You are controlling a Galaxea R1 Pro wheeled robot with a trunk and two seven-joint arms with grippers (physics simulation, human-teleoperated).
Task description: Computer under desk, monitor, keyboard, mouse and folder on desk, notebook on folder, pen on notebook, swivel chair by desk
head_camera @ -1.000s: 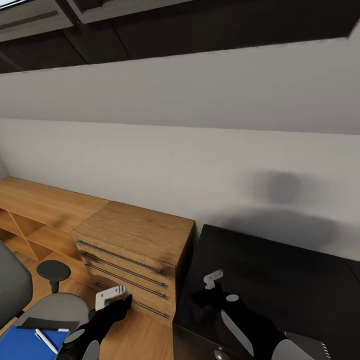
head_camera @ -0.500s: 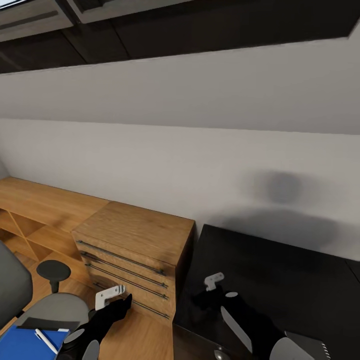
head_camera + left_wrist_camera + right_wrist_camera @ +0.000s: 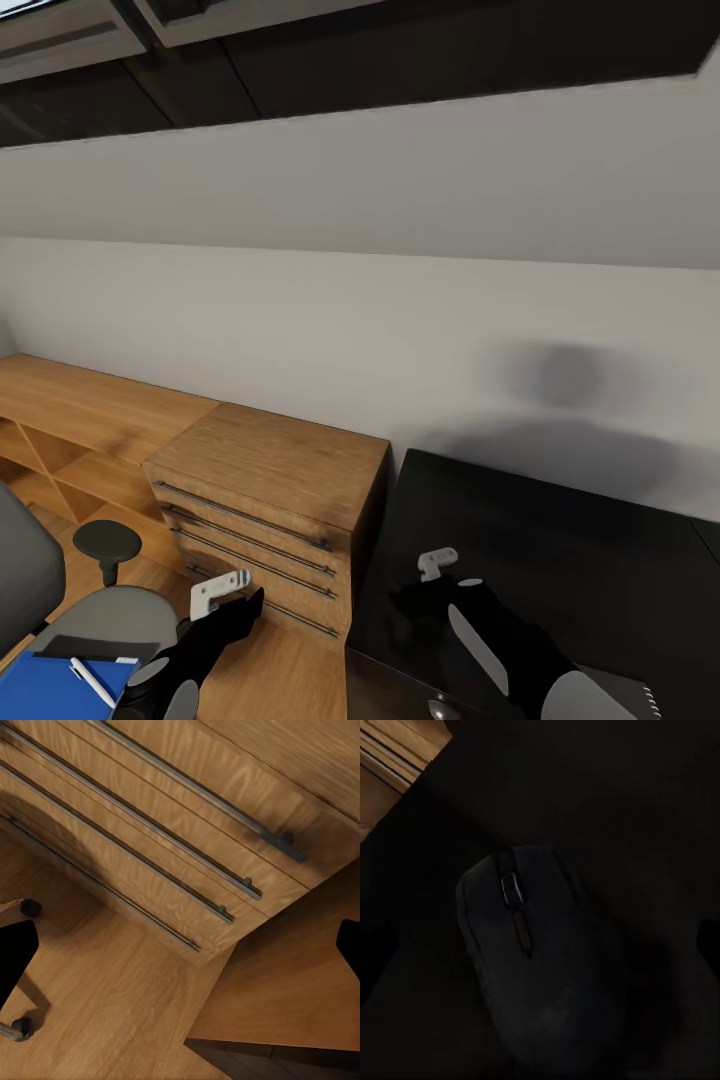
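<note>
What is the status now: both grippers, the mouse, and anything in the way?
Right gripper open over the mouse on the desk. Left gripper open, empty, before wooden drawer cabinet. Folder on chair. Nothing blocking.

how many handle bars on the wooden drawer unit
4 handle bars run across the drawer unit front, stacked one below another beside the desk; the lowest is partly hidden behind the left gripper.

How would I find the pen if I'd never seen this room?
Look low at the grey swivel chair beside the wooden drawers. On its seat lies a blue folder. The pen is the thin white stick lying slanted on that folder, far slimmer than the black notebook on the desk.
</note>
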